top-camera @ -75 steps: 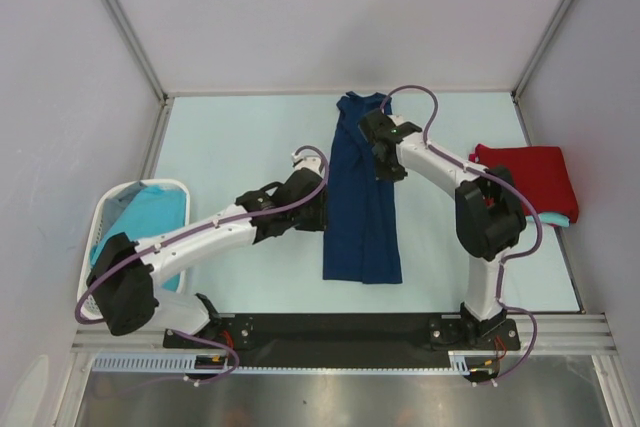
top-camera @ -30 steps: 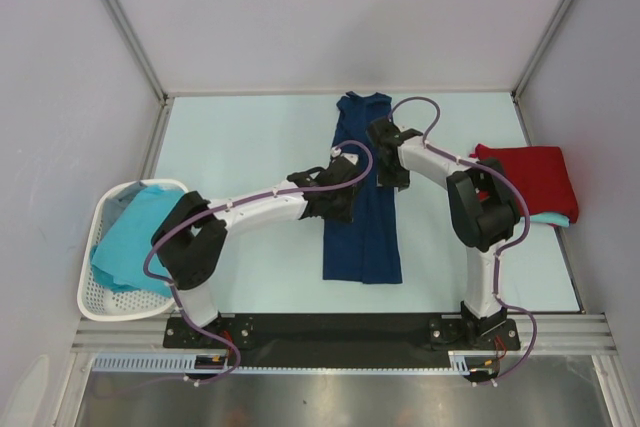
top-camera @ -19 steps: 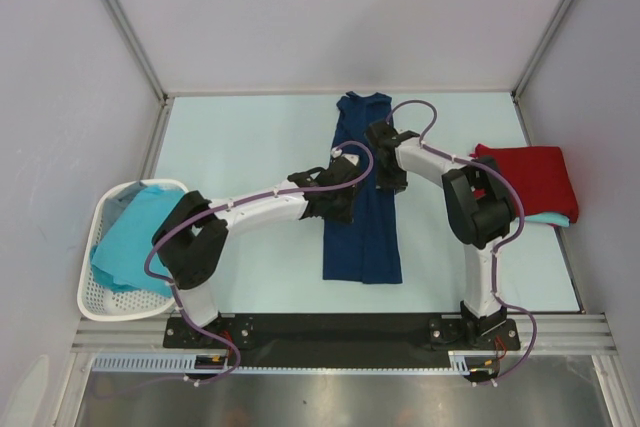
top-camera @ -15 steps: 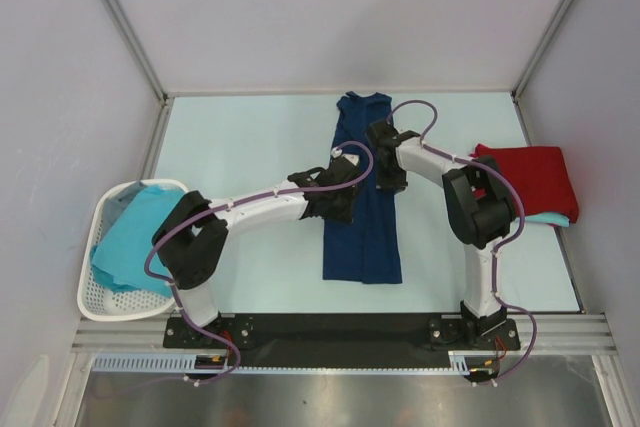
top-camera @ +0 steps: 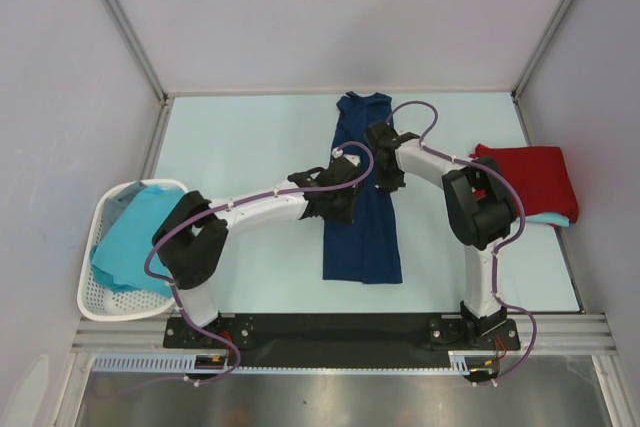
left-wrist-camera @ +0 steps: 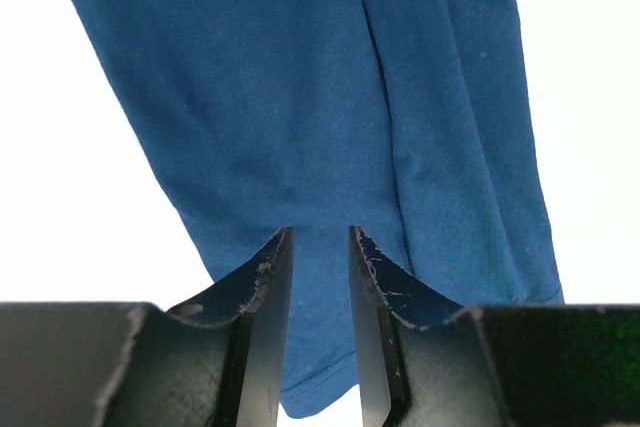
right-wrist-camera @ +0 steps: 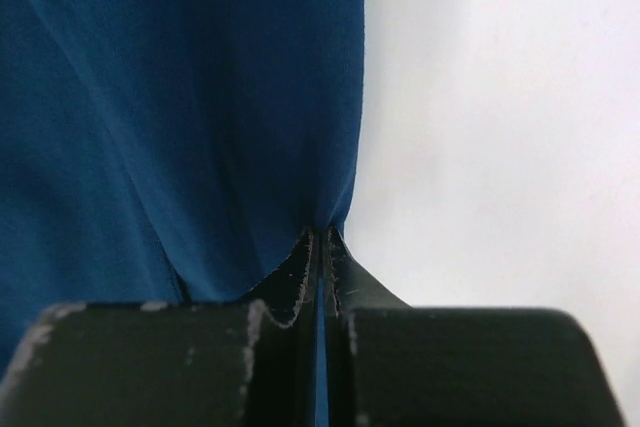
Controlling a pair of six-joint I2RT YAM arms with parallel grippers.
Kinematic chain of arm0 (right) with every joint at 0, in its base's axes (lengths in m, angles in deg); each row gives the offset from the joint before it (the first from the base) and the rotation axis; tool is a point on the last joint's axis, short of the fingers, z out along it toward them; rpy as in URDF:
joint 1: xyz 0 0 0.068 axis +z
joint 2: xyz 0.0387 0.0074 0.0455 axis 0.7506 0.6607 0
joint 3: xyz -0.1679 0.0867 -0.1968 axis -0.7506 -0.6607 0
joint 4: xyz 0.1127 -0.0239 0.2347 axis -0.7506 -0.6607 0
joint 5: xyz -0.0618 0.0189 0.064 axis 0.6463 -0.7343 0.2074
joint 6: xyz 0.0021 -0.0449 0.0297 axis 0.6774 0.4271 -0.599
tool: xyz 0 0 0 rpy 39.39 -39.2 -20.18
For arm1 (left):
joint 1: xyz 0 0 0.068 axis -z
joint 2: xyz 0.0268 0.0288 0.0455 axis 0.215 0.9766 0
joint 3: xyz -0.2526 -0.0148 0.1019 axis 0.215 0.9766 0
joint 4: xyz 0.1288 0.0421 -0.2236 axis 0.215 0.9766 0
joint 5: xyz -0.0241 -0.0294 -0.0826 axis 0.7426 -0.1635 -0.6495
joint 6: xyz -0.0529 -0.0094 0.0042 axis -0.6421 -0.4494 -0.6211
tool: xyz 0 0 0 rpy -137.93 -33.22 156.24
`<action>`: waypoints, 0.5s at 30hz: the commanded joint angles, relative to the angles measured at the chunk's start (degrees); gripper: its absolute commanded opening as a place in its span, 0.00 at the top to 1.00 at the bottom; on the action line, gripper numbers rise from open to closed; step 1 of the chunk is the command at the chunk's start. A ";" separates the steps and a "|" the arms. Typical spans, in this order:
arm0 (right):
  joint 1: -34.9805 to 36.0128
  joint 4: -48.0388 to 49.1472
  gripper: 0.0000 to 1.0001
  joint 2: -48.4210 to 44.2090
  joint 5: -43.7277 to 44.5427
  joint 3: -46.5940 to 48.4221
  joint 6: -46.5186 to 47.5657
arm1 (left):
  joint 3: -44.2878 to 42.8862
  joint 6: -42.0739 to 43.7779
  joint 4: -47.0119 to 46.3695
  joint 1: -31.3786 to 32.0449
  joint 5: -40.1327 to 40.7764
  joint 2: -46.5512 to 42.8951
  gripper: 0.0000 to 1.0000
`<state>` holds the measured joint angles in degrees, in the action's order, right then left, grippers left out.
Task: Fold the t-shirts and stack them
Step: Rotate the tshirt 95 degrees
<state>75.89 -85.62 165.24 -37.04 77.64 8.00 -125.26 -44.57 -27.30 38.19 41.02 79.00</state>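
Observation:
A navy blue t-shirt (top-camera: pixel 365 237) lies on the table as a long narrow strip running from far to near. My right gripper (top-camera: pixel 382 179) sits at its right edge. In the right wrist view that gripper (right-wrist-camera: pixel 320 239) is shut on the shirt's edge (right-wrist-camera: pixel 180 97), with a sliver of blue cloth between the pads. My left gripper (top-camera: pixel 340 197) is at the strip's left edge. In the left wrist view it (left-wrist-camera: pixel 317 247) stands open, fingers parted over the blue cloth (left-wrist-camera: pixel 300 97). A folded red t-shirt (top-camera: pixel 530 175) rests on a turquoise one (top-camera: pixel 552 218) at the right.
A white perforated basket (top-camera: pixel 100 299) holding turquoise cloth (top-camera: pixel 130 237) stands at the near left, close to my left arm's base. The pale table (top-camera: pixel 240 147) is walled by grey panels on three sides.
My right gripper has closed onto the navy shirt's right edge. Earlier the left arm swung from near the basket out to the shirt's left edge; in the last second neither arm has moved much.

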 commanded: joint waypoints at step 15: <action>-1.05 -5.47 1.00 2.12 5.89 -3.52 -3.15 | -1.60 0.52 -1.36 -0.16 -0.86 1.03 0.66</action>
<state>76.06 -85.22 164.76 -35.58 76.81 5.29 -125.28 -44.57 -27.30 38.19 40.82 79.55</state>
